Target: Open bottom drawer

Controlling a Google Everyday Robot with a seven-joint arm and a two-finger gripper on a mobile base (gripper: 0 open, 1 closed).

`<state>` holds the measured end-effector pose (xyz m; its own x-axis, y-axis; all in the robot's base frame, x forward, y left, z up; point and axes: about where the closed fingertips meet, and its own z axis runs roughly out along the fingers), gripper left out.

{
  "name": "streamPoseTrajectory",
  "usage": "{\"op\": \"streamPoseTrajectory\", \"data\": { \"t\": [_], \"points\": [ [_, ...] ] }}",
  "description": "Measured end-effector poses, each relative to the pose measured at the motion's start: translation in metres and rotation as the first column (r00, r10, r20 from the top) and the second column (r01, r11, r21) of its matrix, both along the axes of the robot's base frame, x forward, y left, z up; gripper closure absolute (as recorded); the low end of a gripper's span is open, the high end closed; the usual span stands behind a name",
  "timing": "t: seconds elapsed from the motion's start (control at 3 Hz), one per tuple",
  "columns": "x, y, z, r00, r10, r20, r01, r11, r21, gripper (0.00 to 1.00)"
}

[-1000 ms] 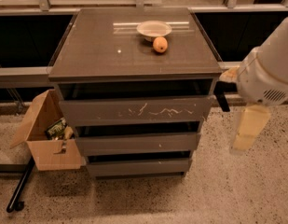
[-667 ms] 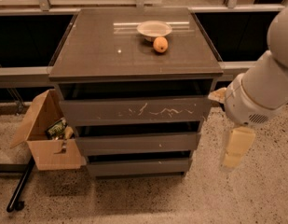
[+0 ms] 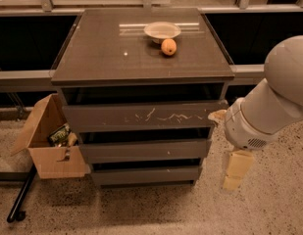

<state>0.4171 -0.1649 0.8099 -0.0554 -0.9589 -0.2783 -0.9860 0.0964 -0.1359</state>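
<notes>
The bottom drawer [image 3: 146, 175] is the lowest of three dark grey-brown fronts on the cabinet [image 3: 116, 53], plain and narrow, standing close to the floor. Above it are the middle front [image 3: 146, 151] and the larger front with white scratch marks [image 3: 146, 116]. My gripper [image 3: 237, 171] is a beige piece that hangs down from the big white arm [image 3: 268, 111], to the right of the cabinet. It is level with the bottom drawer, a short way off its right end and not touching it.
A white bowl [image 3: 162, 31] and an orange fruit [image 3: 168, 47] sit on the cabinet top. An open cardboard box [image 3: 48, 146] with items stands on the floor at the cabinet's left. A dark pole [image 3: 21, 195] lies beside it. Speckled floor lies in front.
The arm has swung left and down, bringing the gripper from beside the upper drawers to lower, nearer the cabinet's bottom right corner. The drawers have not moved.
</notes>
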Motion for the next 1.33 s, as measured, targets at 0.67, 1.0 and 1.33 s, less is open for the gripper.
{"op": "streamPoseTrajectory", "data": {
  "t": [0.67,1.0,1.33],
  "points": [
    [-0.022,0.006,-0.139,0.9879,0.111,-0.108,-0.122,0.988,-0.095,0.00],
    [-0.018,0.010,-0.231,0.9716,0.162,-0.172,-0.170,0.985,-0.032,0.00],
    [-0.020,0.024,-0.297,0.9459,0.211,-0.246,-0.207,0.977,0.042,0.00]
  ]
}}
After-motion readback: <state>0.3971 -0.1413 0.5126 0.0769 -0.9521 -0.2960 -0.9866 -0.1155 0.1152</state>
